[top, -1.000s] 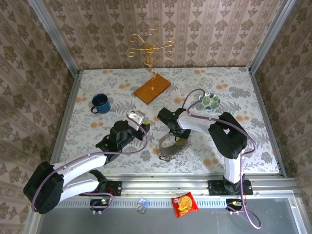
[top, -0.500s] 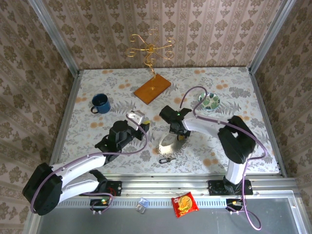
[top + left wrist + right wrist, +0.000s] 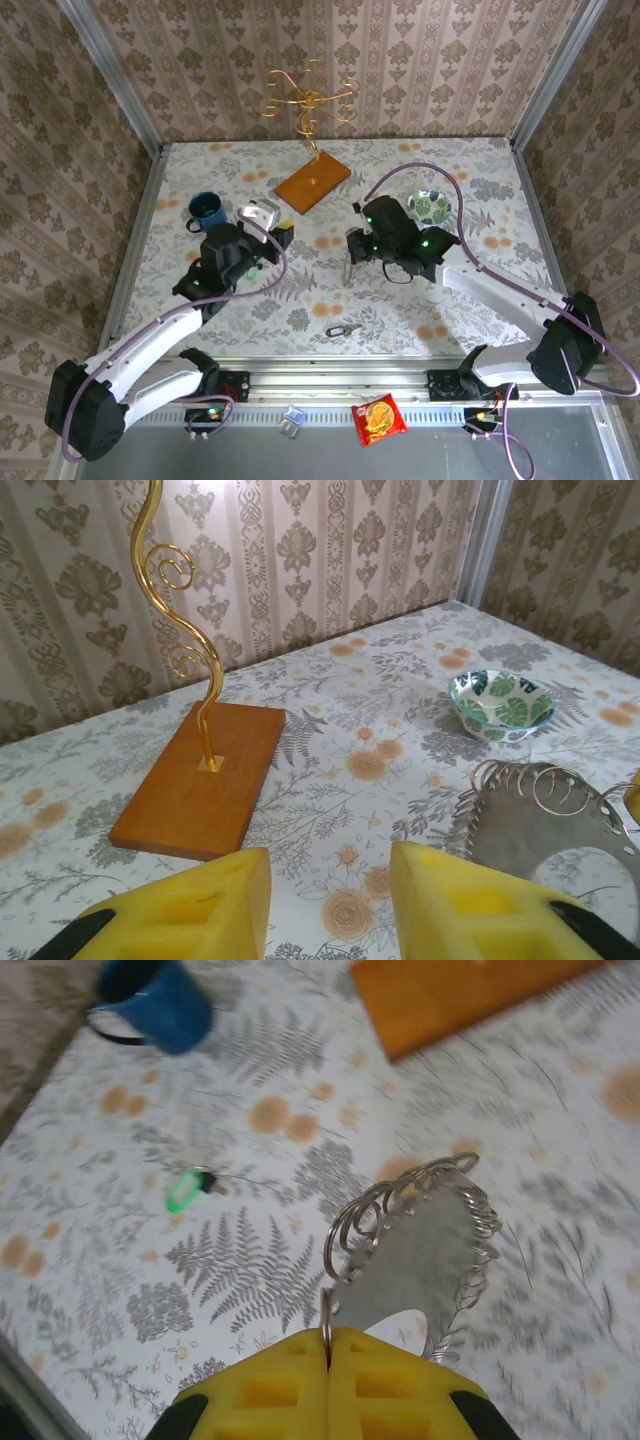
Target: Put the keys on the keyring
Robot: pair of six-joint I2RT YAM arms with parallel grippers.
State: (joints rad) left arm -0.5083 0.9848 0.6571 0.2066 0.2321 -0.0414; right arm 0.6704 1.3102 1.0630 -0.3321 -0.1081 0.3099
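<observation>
Currently the right tool [image 3: 328, 1345] is pinching the keyring [image 3: 400, 1250], its two yellow fingers [image 3: 270, 1390] pressing flat together on a thin loop at the ring's edge. The keyring is hanging clear of the tabletop [image 3: 480, 300], a silvery-grey piece with small wire coils running along its rim. It is sitting on the near side of the wooden board [image 3: 312, 185] and slightly to the board's right.

The left tool [image 3: 328, 865] is standing partly open with a clear gap between its yellow pads and nothing in that gap. It is pointing toward the board, with the gold wire stand [image 3: 175, 610] rising from the board's middle. In the left wrist view the keyring is showing to the right of the board, with the green-patterned bowl [image 3: 500, 705] lying beyond it.

The green-headed key [image 3: 185, 1190] is lying flat on the tabletop, well apart from the board, on the side where the blue mug [image 3: 160, 1005] is standing. The dark-headed key [image 3: 342, 329] is resting alone on the tabletop, well away from the board toward the arms' bases. Neither key is touching the keyring.
</observation>
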